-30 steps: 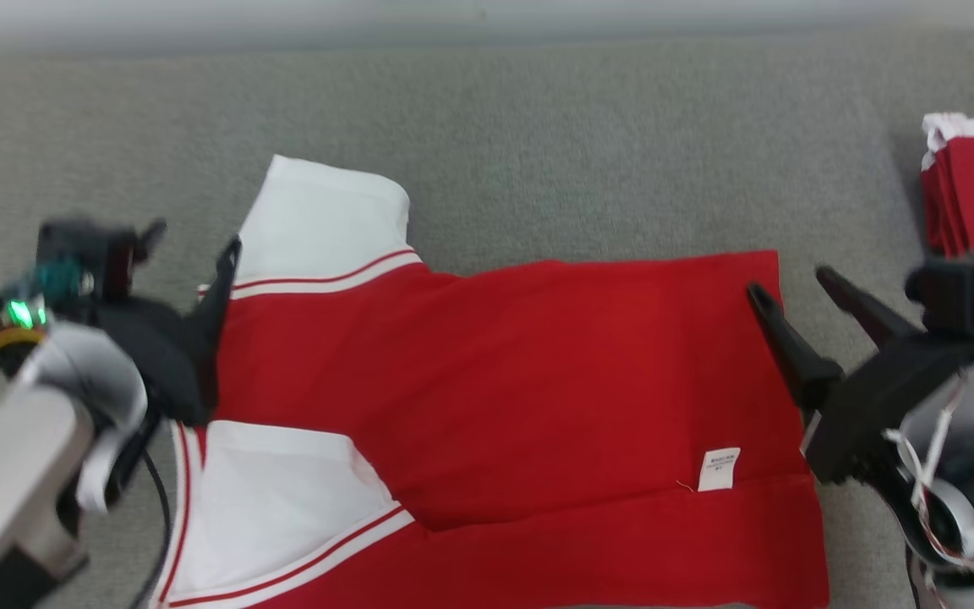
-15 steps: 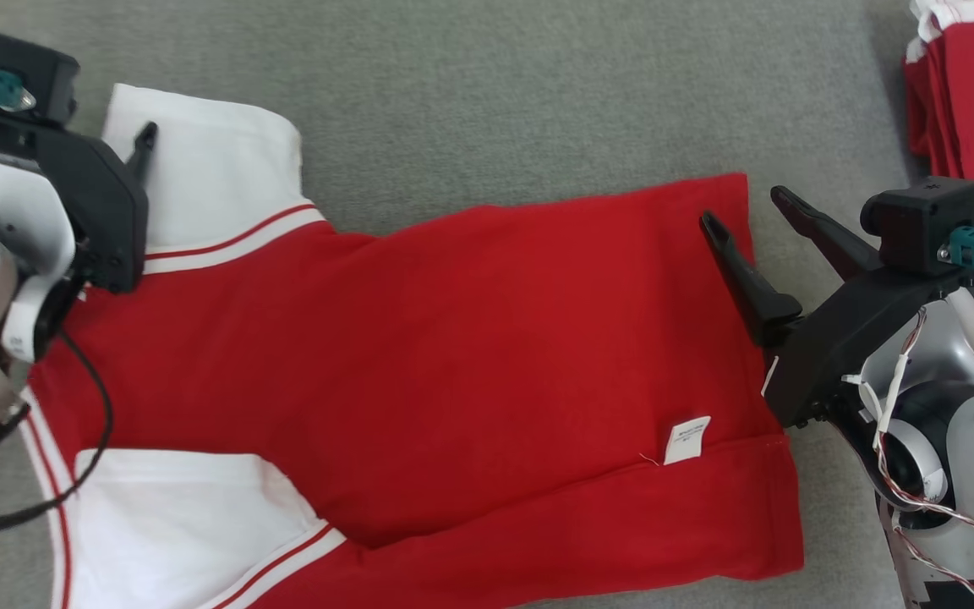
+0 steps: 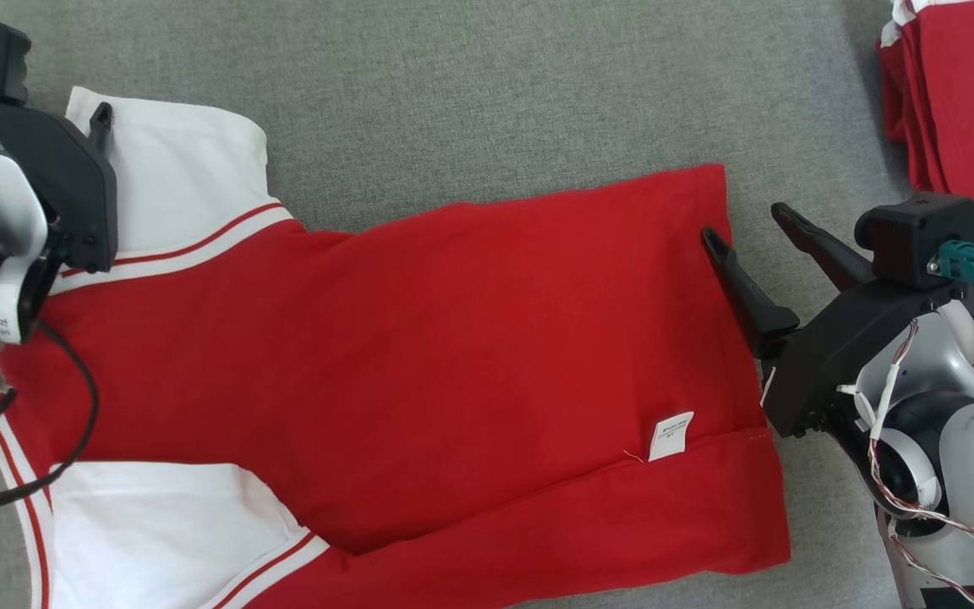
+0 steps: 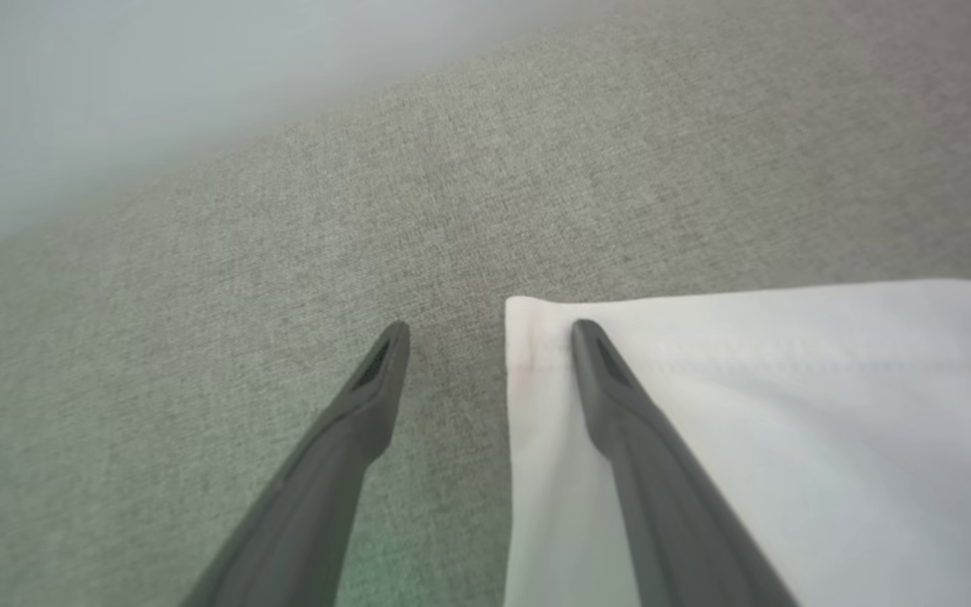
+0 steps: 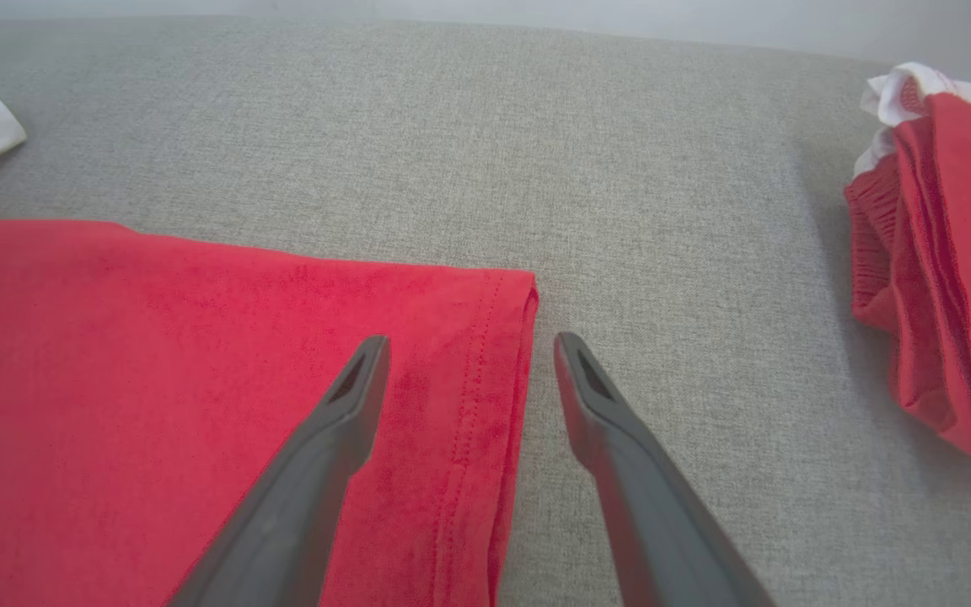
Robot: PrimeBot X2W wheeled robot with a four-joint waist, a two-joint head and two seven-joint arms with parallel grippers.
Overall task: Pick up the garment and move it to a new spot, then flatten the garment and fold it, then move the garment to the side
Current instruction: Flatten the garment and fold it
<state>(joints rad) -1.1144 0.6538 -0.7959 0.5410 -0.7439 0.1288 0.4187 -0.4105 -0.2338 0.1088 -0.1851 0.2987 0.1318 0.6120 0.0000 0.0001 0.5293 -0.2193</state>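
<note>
- Across the middle of the grey fabric-covered table (image 3: 495, 93) lies the garment (image 3: 419, 355), a red shirt spread flat. Its collar end is toward the robot's left and its hem toward the right.
- At the garment's left end two white sleeves with red-and-white trim stick out: the far sleeve (image 3: 183, 161) and the near sleeve (image 3: 157, 524).
- A small white label (image 3: 671, 435) sits on the red cloth near the hem, just above a long fold line.
- Over the far sleeve's outer corner hangs the left gripper (image 4: 490, 333), spread wide and holding nothing. One finger is above the white cloth, the other above bare table.
- At the garment's far hem corner is the right gripper (image 3: 743, 222), also spread wide and empty. One finger is over the red cloth and the other past the edge.
- Whether any fingertip touches the cloth cannot be told.
- Well beyond the garment's hem, to the right, rests a pile of red clothes (image 3: 960, 93).
</note>
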